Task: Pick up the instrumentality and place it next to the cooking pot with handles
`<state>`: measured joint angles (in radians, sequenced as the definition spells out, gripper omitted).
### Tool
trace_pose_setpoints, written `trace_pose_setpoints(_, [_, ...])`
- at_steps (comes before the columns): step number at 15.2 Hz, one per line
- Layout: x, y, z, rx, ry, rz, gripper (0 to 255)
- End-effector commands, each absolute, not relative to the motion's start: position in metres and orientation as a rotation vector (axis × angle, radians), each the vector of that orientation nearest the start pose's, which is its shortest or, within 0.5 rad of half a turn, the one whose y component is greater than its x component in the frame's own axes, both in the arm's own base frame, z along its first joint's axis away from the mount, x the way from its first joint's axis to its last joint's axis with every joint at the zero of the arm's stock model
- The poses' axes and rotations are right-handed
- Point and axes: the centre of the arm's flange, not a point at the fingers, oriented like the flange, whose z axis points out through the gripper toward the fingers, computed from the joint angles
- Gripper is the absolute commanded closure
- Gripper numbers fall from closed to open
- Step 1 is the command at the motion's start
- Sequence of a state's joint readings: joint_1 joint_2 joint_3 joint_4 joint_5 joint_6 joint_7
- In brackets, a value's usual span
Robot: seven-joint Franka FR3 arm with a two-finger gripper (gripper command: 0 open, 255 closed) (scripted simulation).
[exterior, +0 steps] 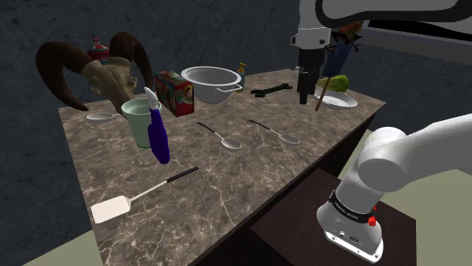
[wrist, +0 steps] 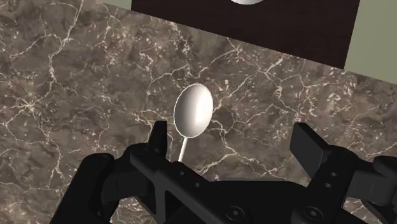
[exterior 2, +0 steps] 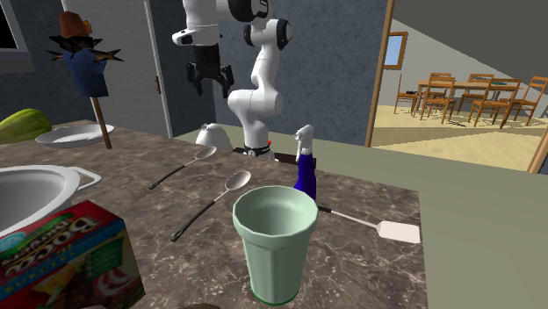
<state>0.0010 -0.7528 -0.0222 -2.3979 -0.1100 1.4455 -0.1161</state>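
You have before you a dark marble table (exterior: 227, 189) with many things on it. At its edge stands the dark stand (exterior: 302, 219) with the white arm (exterior: 408, 159), which rises and reaches over the table.

At the far end of the table, on the shoulder view's left, lies a ram skull (exterior: 98, 72) with big curled horns. Beside it you find a red food box (exterior: 174, 92) and then the pale cooking pot (exterior: 212, 81) with side handles. In front of the box stand a pale green cup (exterior: 138, 121) and a blue spray bottle (exterior: 159, 136), close together. A white spatula (exterior: 136, 198) with a black handle lies near the table's front edge.

The spoon (exterior: 278, 133) you must take lies flat on the marble, well apart from the pot, near the edge by the stand. A second spoon (exterior: 221, 136) lies between it and the spray bottle. A black wrench (exterior: 272, 91) lies between the pot and a white plate (exterior: 340, 100).

The gripper (wrist: 232, 130) hangs above the spoon and points down. Its fingers (wrist: 159, 137) stand wide apart and hold nothing. In the wrist view, the bowl of the spoon shows between them, nearer to one finger, and they do not touch it.
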Motion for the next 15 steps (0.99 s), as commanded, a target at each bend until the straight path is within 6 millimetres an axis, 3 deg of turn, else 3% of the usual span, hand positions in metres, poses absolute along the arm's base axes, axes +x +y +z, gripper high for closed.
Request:
trace_pose_setpoints(1, [0.298, -0.021, 0.552, -3.202, -0.160, 0.331, 0])
trace_pose_setpoints(8, [0.364, 0.031, 0.519, -3.167, -0.494, 0.298, 0])
trace_pose_setpoints(15, [0.418, 0.095, 0.487, -3.096, -0.822, 0.262, 0])
